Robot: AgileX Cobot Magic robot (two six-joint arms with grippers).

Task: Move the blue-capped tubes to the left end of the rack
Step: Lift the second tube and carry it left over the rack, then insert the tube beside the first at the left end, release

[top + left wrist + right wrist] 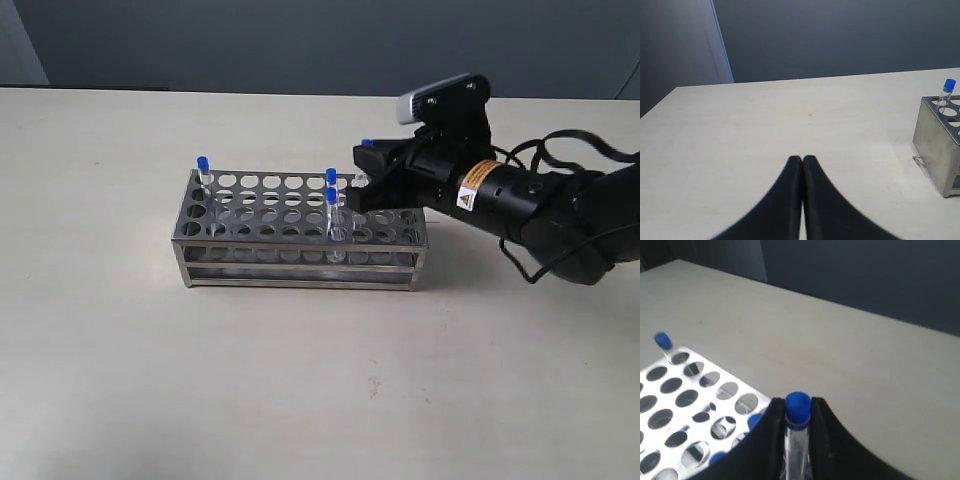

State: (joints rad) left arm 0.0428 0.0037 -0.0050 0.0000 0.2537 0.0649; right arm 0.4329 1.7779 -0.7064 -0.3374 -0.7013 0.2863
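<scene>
Blue-capped tubes (332, 208): one of four at the left end; I judge three remain.
Rack (300, 232) lies on the tabletop (300, 400); right gripper (798, 410) has jaws closed on a tube (367, 143) near its right end, left gripper (802, 159) jaws pressed together, empty; two tubes stand right of the middle.
</scene>
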